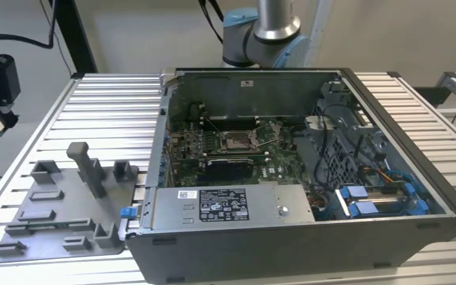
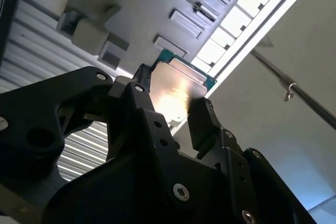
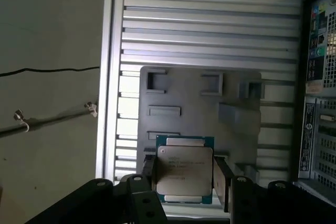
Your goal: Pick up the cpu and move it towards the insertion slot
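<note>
Black gripper [image 3: 186,176] fingers [image 3: 148,167] clamp two opposite edges of the cpu [image 3: 185,169], holding it with its metal top facing the first wrist view, above the grey fixture tray [image 3: 199,111] on the ribbed tabletop [image 3: 210,24]. In the exterior view, the insertion slot [image 1: 236,141] sits on the board inside the open computer case [image 1: 291,237], which stands just beside that tray.
</note>
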Robot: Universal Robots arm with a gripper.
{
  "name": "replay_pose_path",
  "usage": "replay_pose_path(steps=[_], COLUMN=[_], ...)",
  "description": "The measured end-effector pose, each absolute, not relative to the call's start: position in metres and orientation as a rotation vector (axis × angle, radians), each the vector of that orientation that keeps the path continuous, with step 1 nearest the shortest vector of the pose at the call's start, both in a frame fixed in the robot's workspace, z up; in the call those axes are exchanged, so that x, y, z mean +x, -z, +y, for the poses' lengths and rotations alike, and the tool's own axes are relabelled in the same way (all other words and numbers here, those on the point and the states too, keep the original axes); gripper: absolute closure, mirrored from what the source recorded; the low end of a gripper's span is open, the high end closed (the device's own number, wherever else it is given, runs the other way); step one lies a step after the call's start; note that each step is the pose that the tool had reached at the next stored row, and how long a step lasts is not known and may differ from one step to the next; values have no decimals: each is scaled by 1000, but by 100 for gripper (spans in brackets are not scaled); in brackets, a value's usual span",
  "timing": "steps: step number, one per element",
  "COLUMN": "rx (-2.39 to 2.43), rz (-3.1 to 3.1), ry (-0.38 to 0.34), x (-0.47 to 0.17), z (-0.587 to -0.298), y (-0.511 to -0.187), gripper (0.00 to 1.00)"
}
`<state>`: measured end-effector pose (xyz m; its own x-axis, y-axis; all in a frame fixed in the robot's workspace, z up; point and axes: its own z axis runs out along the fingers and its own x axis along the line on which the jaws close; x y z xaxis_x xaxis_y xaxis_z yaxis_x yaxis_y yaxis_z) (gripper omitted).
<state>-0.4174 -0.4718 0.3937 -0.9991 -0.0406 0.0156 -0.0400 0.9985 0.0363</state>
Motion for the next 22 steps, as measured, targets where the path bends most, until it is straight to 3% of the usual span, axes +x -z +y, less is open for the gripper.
replay_pose_path(steps=[22], rx=[63], rz=[-3122], ry=[56], x=[-333], z=[-470], y=[-394], gripper=[100])
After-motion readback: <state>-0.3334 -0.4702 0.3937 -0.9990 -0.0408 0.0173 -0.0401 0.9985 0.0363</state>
